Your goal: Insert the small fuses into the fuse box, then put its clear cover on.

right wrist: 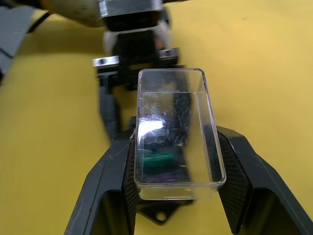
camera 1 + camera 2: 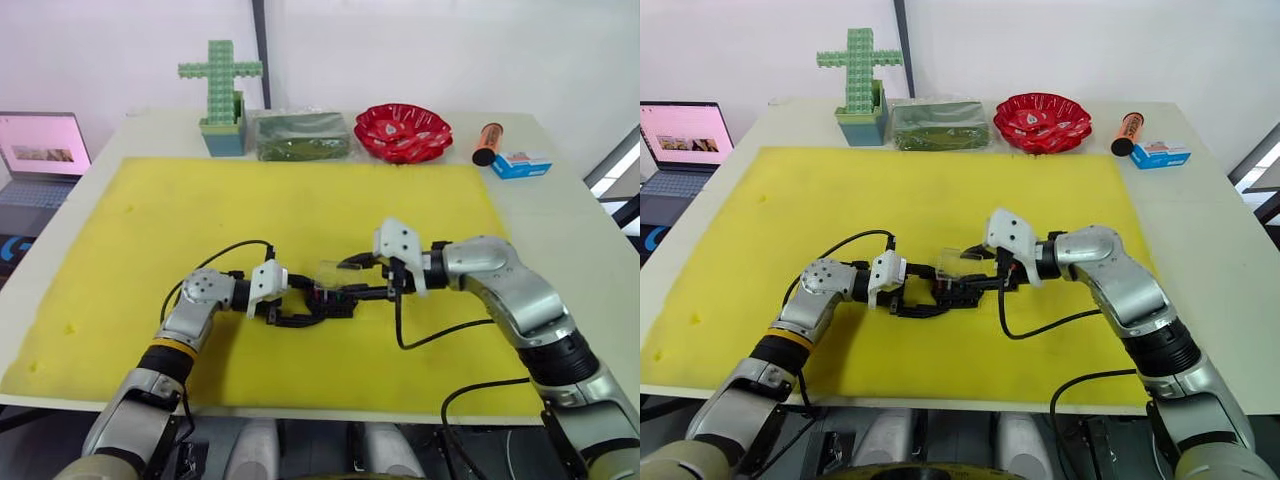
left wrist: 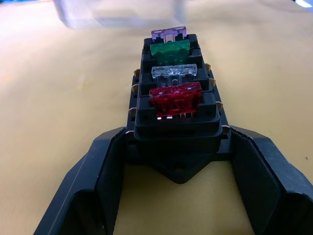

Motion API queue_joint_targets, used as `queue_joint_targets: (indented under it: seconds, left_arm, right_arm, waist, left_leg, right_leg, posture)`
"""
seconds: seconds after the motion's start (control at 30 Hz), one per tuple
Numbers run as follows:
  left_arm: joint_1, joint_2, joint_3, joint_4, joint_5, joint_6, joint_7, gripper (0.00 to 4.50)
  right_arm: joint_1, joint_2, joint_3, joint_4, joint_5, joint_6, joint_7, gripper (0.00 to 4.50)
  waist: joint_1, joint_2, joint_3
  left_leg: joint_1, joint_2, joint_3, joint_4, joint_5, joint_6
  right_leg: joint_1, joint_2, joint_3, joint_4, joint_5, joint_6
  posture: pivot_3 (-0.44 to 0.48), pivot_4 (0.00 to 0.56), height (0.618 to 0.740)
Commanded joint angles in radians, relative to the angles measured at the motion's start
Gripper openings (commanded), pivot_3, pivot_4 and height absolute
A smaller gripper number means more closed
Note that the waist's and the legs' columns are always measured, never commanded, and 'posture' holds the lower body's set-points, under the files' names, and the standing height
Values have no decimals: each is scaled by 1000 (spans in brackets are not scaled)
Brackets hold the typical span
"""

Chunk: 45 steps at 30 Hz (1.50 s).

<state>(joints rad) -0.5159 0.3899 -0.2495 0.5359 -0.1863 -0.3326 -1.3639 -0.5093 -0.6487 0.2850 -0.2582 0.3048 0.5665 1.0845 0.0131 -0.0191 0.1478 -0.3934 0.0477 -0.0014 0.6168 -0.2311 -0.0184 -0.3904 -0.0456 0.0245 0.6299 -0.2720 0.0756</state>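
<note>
The fuse box sits clamped between the two black fingers of the left gripper, which press against its ribbed sides near one end. All four small fuses stand in its slots in one row: the red fuse nearest the gripper, then the grey-white fuse, the green fuse and the purple fuse farthest out. The box rests low on the yellow foam mat.

The clear cover is pinched across its width by the right gripper, its open side facing down, held just above the far end of the fuse box; green and purple show through it. It is not yet seated on the box.

Both forearms lie low over the mat and reach inward, so the grippers face each other near the middle of the mat, with the left arm's elbow bent outward and the right arm angled in from the near right edge.

Along the table's far edge stand a green cross-shaped block figure, a green packet, a red dish, an orange tube and a blue-and-white carton. A laptop sits off to the left.
</note>
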Motion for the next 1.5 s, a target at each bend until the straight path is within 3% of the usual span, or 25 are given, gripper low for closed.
queue_joint_targets:
  seconds: [0.03, 0.37, 1.5]
  left_arm:
    - [-26, 7, -19, 106, 42, -56, -38, 2792]
    - [-48, 3, -21, 169, 47, -100, -46, 2792]
    - [-37, -2, -30, 142, 57, -100, -25, 2792]
  right_arm:
    - [4, -9, 16, -53, -14, 4, -4, 1810]
    - [15, 6, 47, -46, -53, 15, -41, 1810]
    - [-14, -2, 109, -19, -91, 79, -39, 1810]
  waist:
    - [0, 0, 0]
    - [0, 0, 0]
    - [0, 0, 0]
  left_leg:
    - [0, 0, 0, 0, 0, 0]
    - [0, 0, 0, 0, 0, 0]
    - [0, 0, 0, 0, 0, 0]
  right_leg:
    - [0, 0, 0, 0, 0, 0]
    - [0, 0, 0, 0, 0, 0]
    - [0, 0, 0, 0, 0, 0]
  posture:
    - [0, 150, 740]
    - [0, 150, 740]
    - [0, 150, 740]
